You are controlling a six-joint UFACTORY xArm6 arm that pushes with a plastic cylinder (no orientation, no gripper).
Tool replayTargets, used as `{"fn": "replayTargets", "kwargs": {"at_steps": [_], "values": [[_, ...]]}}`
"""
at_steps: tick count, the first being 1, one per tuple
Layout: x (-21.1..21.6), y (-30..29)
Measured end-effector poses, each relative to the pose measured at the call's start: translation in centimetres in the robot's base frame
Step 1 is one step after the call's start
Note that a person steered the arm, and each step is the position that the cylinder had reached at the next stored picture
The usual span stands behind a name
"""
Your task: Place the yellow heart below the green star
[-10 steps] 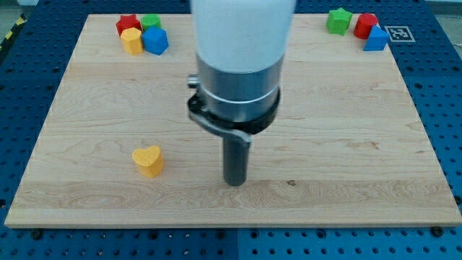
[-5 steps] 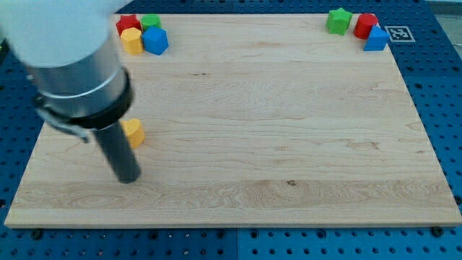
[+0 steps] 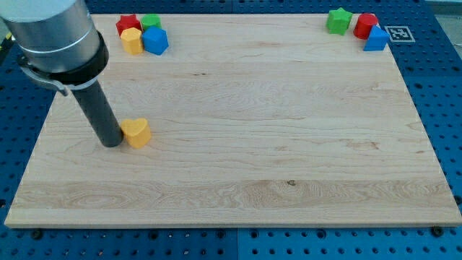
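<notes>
Tip [image 3: 111, 142] against yellow heart [image 3: 136, 133]

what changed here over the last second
My tip swung from the board's middle to the view's left and now sits against the left side of the yellow heart. The heart has shifted up and slightly left from where it lay. The four-block cluster at top left and the green star, red block and blue block at top right stayed put.
</notes>
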State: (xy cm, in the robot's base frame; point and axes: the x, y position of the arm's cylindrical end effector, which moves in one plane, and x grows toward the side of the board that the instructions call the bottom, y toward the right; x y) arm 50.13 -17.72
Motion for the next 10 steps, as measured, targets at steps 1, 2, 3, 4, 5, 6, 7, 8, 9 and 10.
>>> {"fn": "replayTargets", "kwargs": {"at_steps": [1, 2, 3, 4, 5, 6, 7, 8, 9, 10], "values": [[-1.1, 2.5], [-1.7, 7.2], [-1.7, 11.6], [-2.0, 14.2], [-1.1, 16.9], [0.5, 18.5], [0.4, 18.9], [-2.5, 19.3], [-2.7, 19.3], [-2.7, 19.3]]}}
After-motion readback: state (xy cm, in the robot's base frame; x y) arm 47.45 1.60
